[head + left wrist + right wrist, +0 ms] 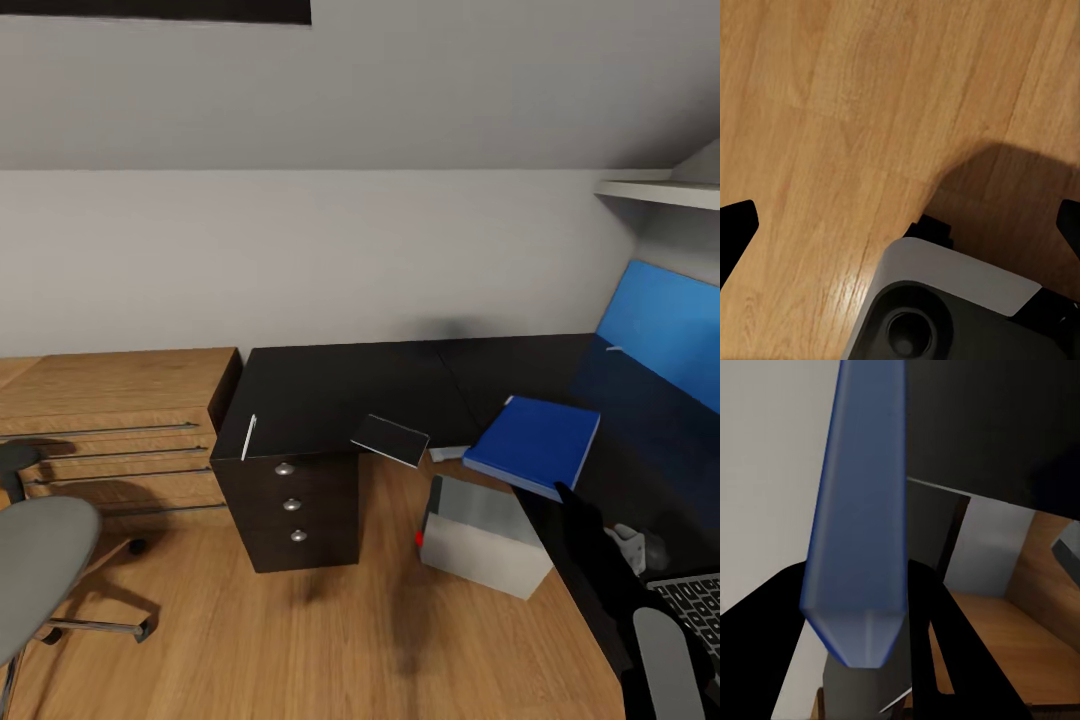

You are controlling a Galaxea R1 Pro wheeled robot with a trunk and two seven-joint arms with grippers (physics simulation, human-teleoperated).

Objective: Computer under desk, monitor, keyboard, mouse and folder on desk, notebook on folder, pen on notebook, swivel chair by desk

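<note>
The blue folder point(535, 443) hangs tilted over the inner edge of the black desk point(330, 385), above the silver-grey computer point(485, 535) that stands on the floor by the desk. My right gripper point(572, 497) is shut on the folder's near edge. In the right wrist view the folder point(862, 510) runs edge-on between the fingers of that gripper point(862, 637). A white pen point(248, 437) and a dark notebook point(390, 440) lie on the desk's left part, and the keyboard point(697, 600) lies at the lower right. The swivel chair point(40, 565) stands at the left. My left gripper point(900, 225) is open over the floor.
A light wooden low chest of drawers joins the desk's left end above a black drawer pedestal point(295, 505). The monitor with its blue screen stands on the desk's right side under a white wall shelf point(660, 190). Wooden floor point(300, 640) spreads between chair and computer.
</note>
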